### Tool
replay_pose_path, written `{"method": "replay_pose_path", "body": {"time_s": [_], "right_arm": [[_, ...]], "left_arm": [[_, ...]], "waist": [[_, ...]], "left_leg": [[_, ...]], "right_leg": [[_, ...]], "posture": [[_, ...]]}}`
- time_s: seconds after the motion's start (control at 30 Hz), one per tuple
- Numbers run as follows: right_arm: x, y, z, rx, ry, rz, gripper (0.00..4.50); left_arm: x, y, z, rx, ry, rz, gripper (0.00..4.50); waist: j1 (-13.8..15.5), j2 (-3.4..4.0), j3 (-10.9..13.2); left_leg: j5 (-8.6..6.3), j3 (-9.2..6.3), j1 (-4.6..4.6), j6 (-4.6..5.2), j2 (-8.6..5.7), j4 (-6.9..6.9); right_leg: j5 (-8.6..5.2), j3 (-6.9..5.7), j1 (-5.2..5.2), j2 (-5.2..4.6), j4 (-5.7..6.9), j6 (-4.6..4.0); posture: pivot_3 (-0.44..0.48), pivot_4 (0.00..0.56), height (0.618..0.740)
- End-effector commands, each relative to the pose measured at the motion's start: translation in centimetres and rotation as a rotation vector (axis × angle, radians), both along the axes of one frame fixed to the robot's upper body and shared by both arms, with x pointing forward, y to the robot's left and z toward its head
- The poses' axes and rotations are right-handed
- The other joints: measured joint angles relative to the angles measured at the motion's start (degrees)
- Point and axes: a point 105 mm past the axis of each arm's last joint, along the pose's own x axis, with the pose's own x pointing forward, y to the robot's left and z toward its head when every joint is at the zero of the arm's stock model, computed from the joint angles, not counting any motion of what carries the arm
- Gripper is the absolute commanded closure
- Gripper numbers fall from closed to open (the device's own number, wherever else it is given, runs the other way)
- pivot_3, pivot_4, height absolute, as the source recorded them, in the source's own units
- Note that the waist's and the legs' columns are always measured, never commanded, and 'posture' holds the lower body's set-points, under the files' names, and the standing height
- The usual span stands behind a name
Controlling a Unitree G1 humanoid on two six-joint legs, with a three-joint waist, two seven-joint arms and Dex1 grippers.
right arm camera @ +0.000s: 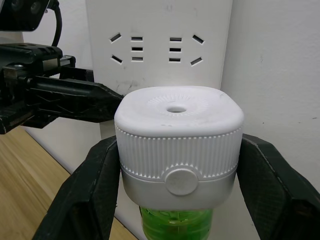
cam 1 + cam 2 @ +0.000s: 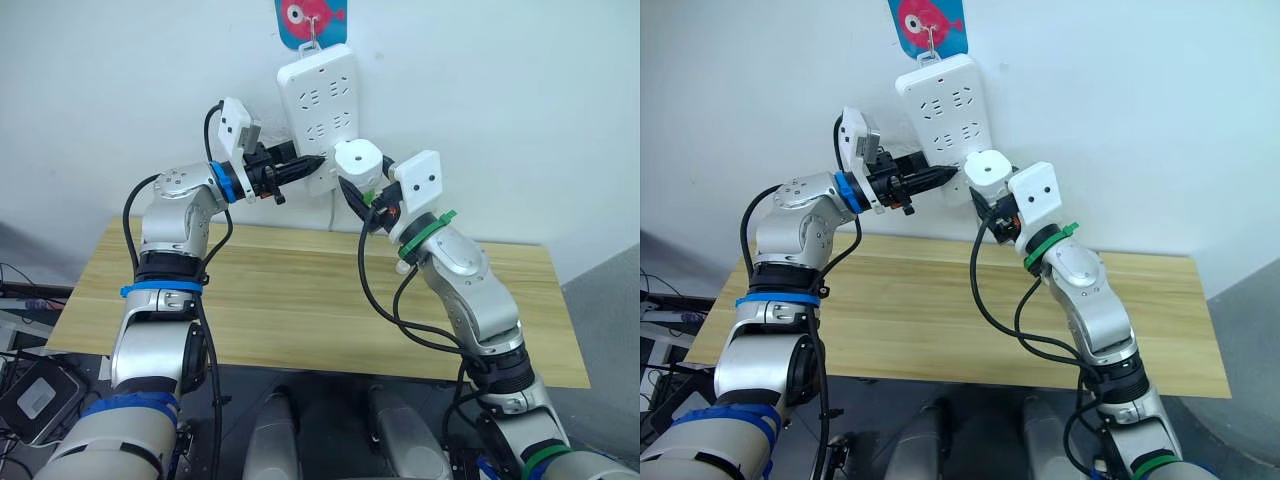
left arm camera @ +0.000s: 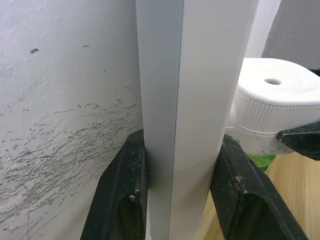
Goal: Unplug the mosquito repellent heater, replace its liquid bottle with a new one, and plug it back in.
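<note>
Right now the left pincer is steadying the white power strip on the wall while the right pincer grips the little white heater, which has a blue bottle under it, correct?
Nearly. The bottle under the mosquito repellent heater is green, not blue, as the right wrist view shows. The rest holds: the left pincer clamps the power strip's edge and the right pincer grips the heater.

From the head we look forward and down with two eyes set side by side, taking in the wooden table (image 2: 300, 300) and the power strip (image 2: 318, 100) hanging on the wall. Our left wrist camera sits very close to that strip's edge (image 3: 190, 115), facing along it. Our right wrist camera faces the strip's sockets, close behind the mosquito repellent heater (image 1: 179, 137), which both wrist views share
</note>
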Motion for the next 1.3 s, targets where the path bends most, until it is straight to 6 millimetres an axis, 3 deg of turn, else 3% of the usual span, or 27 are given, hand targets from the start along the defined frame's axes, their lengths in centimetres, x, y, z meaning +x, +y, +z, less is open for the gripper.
{"method": "replay_pose_path", "body": {"time_s": [0.03,0.33,0.6,0.87,1.03,1.23,1.3], "right_arm": [[0.4,1.4,0.9,0.085,0.051,0.024,1.52],[0.2,2.4,0.8,0.061,0.09,0.01,1.52],[0.3,2.5,1.8,0.032,0.088,0.014,1.52],[-0.1,2.0,1.2,-0.025,0.067,0.034,1.52],[-1.0,0.8,1.1,-0.016,0.083,0.049,0.01],[-3.7,-1.3,0.3,-0.079,0.111,0.103,0.01],[-4.7,-2.0,-0.2,-0.114,0.132,0.144,0.0]], "left_arm": [[-1.1,-2.0,1.1,-0.019,-0.044,-0.104,3.2],[-1.1,-2.1,1.1,-0.023,-0.045,-0.099,3.2],[-1.2,-2.2,1.0,-0.024,-0.046,-0.099,3.2],[-1.0,-1.9,0.9,-0.022,-0.048,-0.081,3.2],[-0.9,-1.6,0.7,-0.02,-0.048,-0.064,3.2],[-0.8,-1.0,0.5,-0.017,-0.042,-0.044,3.2],[-0.7,-0.2,0.5,-0.028,-0.033,-0.027,2.46]], "waist": [[-0.1,0.0,0.0],[-0.2,0.0,0.0],[-0.6,0.0,0.0],[-0.6,0.0,0.0],[0.5,-0.03,0.0],[1.1,-0.03,0.0],[1.3,-0.03,0.0]], "left_leg": [[0.05,0.0,0.02,0.0,0.0,0.0],[0.19,0.03,0.08,0.12,0.0,0.0],[0.28,0.05,0.15,0.26,0.0,-0.01],[0.29,0.05,0.13,0.27,-0.01,-0.03],[0.28,0.02,0.04,0.27,-0.04,-0.12],[0.23,-0.06,-0.39,0.26,-0.12,-0.41],[0.22,-0.03,-0.43,0.26,-0.17,-0.52]], "right_leg": [[0.01,0.01,0.0,0.01,0.05,-0.01],[0.0,0.03,0.0,0.02,0.17,0.01],[-0.03,0.06,-0.01,0.04,0.25,0.07],[-0.07,0.06,-0.01,0.04,0.24,0.14],[-0.07,0.02,-0.05,0.03,0.17,0.14],[0.03,-0.22,-0.21,-0.14,-0.4,-0.05],[0.02,-0.21,-0.27,-0.21,-0.46,-0.03]], "posture": [[-0.04,0.232,0.74],[-0.037,0.24,0.74],[-0.043,0.244,0.74],[-0.041,0.248,0.74],[-0.039,0.251,0.74],[-0.046,0.254,0.74],[-0.05,0.253,0.74]]}}
